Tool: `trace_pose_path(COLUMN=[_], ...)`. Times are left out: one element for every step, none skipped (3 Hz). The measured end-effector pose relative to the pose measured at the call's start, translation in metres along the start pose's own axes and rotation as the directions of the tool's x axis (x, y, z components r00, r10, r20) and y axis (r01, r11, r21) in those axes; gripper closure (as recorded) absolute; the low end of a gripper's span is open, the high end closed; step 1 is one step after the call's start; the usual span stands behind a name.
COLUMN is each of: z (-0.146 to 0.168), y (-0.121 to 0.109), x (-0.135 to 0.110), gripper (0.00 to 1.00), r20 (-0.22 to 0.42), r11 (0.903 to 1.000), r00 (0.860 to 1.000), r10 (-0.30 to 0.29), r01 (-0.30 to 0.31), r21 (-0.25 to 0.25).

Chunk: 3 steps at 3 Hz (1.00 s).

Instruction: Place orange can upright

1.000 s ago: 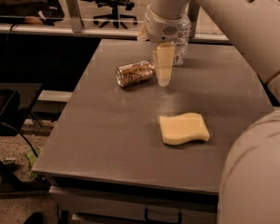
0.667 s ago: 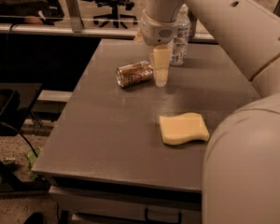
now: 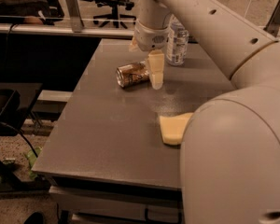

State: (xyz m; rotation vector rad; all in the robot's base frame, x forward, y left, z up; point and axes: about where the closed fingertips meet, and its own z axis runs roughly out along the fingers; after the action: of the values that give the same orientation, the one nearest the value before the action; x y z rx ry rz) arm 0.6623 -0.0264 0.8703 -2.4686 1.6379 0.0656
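Observation:
The orange can (image 3: 132,74) lies on its side on the grey table (image 3: 107,125), toward the back, with its silver end facing left and forward. My gripper (image 3: 148,66) hangs down from the arm right at the can's right end. It is open: one pale finger (image 3: 156,71) hangs well above the table near the can, and the other finger shows only as a pale tip behind the can. The can is not held.
A clear water bottle (image 3: 177,43) stands upright just behind and to the right of the gripper. A yellow sponge (image 3: 174,127) lies on the table nearer the front right. My own arm (image 3: 238,139) fills the right foreground. Chairs and a rail stand beyond the table.
The gripper has moved slightly left and lower, closing in on the can's right end. The can, bottle and sponge have not moved.

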Motion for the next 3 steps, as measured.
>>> trace_pose_path(z=[0.012, 0.022, 0.028], y=[-0.003, -0.007, -0.011], x=[0.0, 0.001, 0.002], gripper=[0.0, 0.15, 0.39], r20=[-0.002, -0.007, -0.018], r11=[0.9998, 0.9993, 0.9989], r00=[1.0, 1.0, 1.0], r10=[-0.007, -0.002, -0.003], r01=[0.007, 0.002, 0.002], r21=[-0.021, -0.038, -0.048])
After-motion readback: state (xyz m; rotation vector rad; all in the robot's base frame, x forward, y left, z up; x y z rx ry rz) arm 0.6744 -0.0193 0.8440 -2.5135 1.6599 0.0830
